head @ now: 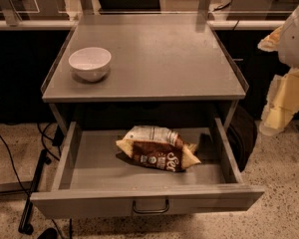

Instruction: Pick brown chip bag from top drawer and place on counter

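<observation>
The brown chip bag (158,153) lies in the open top drawer (89,168), a little right of its middle, dark front with white lettering facing up and a pale printed part at its back. The drawer is pulled out, with a bail handle (150,206) on its front. The grey counter (159,59) is above it. My gripper (283,103) hangs at the right edge of the view, beside the cabinet's right side, well above and to the right of the bag, touching nothing.
A white bowl (89,63) stands on the counter's left front part. Raised rims run along the counter's sides. Dark cables (20,163) and a stand lie on the speckled floor at the left. A dark bag (243,133) leans by the cabinet's right side.
</observation>
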